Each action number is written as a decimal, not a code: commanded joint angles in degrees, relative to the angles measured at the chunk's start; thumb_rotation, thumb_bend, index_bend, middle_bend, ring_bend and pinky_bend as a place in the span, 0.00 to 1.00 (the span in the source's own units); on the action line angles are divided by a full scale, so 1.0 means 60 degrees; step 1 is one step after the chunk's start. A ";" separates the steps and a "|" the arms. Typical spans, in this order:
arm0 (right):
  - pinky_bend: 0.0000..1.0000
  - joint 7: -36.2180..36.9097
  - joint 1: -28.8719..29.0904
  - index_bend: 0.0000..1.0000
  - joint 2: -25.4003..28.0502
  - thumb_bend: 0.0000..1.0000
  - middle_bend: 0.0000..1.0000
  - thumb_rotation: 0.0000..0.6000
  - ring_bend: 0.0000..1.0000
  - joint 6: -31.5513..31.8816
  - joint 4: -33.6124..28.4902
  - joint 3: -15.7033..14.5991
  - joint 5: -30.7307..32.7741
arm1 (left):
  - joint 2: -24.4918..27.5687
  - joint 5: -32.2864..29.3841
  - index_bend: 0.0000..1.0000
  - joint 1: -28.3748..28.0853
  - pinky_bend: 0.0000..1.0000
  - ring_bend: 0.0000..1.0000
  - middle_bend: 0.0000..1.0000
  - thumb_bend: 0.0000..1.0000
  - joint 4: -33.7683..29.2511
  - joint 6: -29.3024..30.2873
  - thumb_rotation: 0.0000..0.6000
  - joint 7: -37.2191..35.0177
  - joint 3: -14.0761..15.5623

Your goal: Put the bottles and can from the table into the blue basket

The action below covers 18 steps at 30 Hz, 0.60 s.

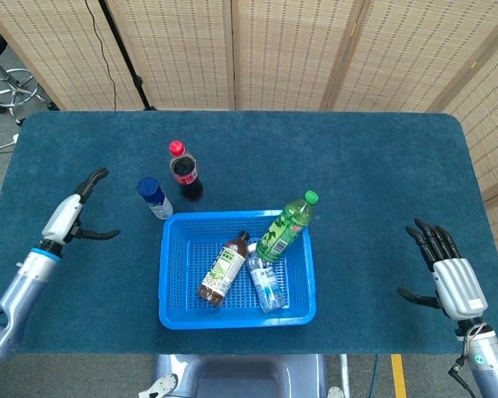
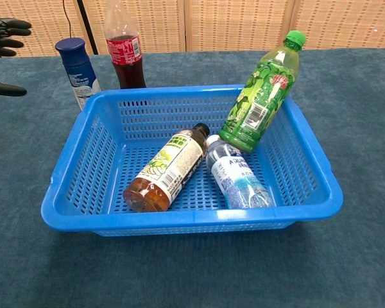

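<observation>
I read the blue basket point(image 1: 236, 313) sitting on the desk point(image 1: 382, 166) near its front edge, at the centre. Three bottles are inside it. The green tea bottle point(image 1: 284, 228) leans tilted, base down in the basket and neck resting over the rear right rim, green cap outside the rim line. The brown tea bottle point(image 1: 222, 270) lies on its side on the basket floor, cap toward the rear. The clear water bottle point(image 1: 266, 282) lies on its side just beside it on the right; the two touch near their caps in the chest view.

Two items stand upright on the desk behind the basket's rear left corner: the blue can point(image 1: 154, 197), just beside the corner, and the red-capped cola bottle point(image 1: 185, 171), just behind and to the right of the can.

My left hand point(image 1: 70, 217) is above the desk to the left of the can, well apart from it, fingers spread and thumb extended, holding nothing. In the chest view only its dark fingertips point(image 2: 6, 27) show at the upper left edge.

My right hand point(image 1: 448, 278) is at the right front of the desk, well apart from the basket, palm down, fingers spread apart, holding nothing.
</observation>
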 commanded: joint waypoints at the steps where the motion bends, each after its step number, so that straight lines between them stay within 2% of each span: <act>1: 0.00 0.0206 -0.0038 0.00 0.0066 0.00 0.00 1.00 0.00 0.0079 0.0101 0.0056 -0.0022 | -0.0497 -0.0169 0.00 -0.0398 0.00 0.00 0.00 0.04 0.0179 -0.0377 1.00 0.0099 -0.0090; 7: 0.00 0.0777 -0.0047 0.00 0.0195 0.00 0.00 1.00 0.00 0.0007 0.0246 0.0113 0.0026 | -0.1398 -0.0880 0.00 -0.0764 0.00 0.00 0.00 0.04 0.0845 -0.0667 1.00 0.0363 -0.0438; 18: 0.00 0.1190 -0.0020 0.00 0.0256 0.00 0.00 1.00 0.00 -0.0150 0.0346 0.0248 0.0132 | -0.2101 -0.1606 0.00 -0.1205 0.00 0.00 0.00 0.08 0.1714 -0.1317 1.00 0.0320 -0.0729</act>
